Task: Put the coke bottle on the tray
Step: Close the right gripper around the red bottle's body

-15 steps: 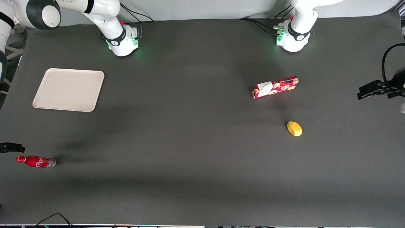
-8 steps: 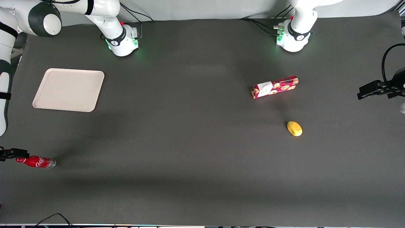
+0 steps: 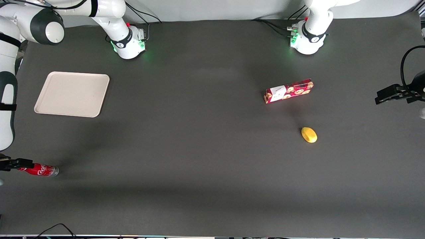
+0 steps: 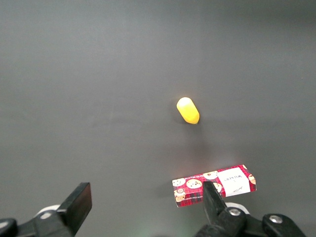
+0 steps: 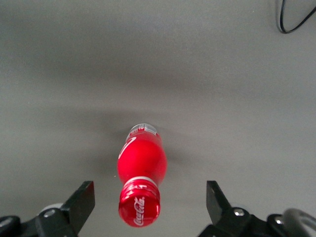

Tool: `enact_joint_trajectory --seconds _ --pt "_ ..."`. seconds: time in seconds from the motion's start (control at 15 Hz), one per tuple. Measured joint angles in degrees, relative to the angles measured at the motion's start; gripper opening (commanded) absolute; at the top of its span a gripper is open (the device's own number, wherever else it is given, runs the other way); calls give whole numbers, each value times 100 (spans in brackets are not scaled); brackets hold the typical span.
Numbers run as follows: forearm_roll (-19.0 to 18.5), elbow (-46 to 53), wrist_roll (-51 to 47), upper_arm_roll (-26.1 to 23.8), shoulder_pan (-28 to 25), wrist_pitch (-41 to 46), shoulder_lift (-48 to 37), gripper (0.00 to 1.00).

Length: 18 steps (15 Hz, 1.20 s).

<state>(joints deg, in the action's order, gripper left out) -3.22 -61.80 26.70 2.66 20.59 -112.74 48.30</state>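
Note:
The coke bottle (image 3: 40, 170) lies on its side on the dark table near the working arm's end, its silvery base toward the table's middle. My gripper (image 3: 16, 164) is at the bottle's cap end, and one black finger covers the cap in the front view. In the right wrist view the gripper (image 5: 150, 187) is open, with the fingertips (image 5: 85, 193) wide apart on either side of the bottle (image 5: 141, 160) at its cap and neck, and they do not touch it. The cream tray (image 3: 72, 94) lies flat, farther from the front camera than the bottle.
A red cookie box (image 3: 289, 91) and a small yellow object (image 3: 309, 134) lie toward the parked arm's end of the table. They also show as the box (image 4: 214, 184) and the yellow object (image 4: 188, 110). A black cable (image 5: 296, 19) lies near the table's edge.
My gripper has moved nearer the front camera and inward, from beside the bottle's cap to over it. The bottle has not moved.

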Motion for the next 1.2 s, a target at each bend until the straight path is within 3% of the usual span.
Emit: enact_joint_trajectory --seconds 0.13,0.4,0.53,0.8,1.13,1.2 --pt "18 1 0 -10 0 0 12 98" --pt "73 1 4 -27 -1 -76 40 83" --pt "75 1 5 -33 -1 -94 65 69" --pt "84 1 5 -44 -1 -99 80 53" --pt "138 18 5 -61 -1 -94 77 1" --pt "141 32 5 -71 -5 -96 82 0"
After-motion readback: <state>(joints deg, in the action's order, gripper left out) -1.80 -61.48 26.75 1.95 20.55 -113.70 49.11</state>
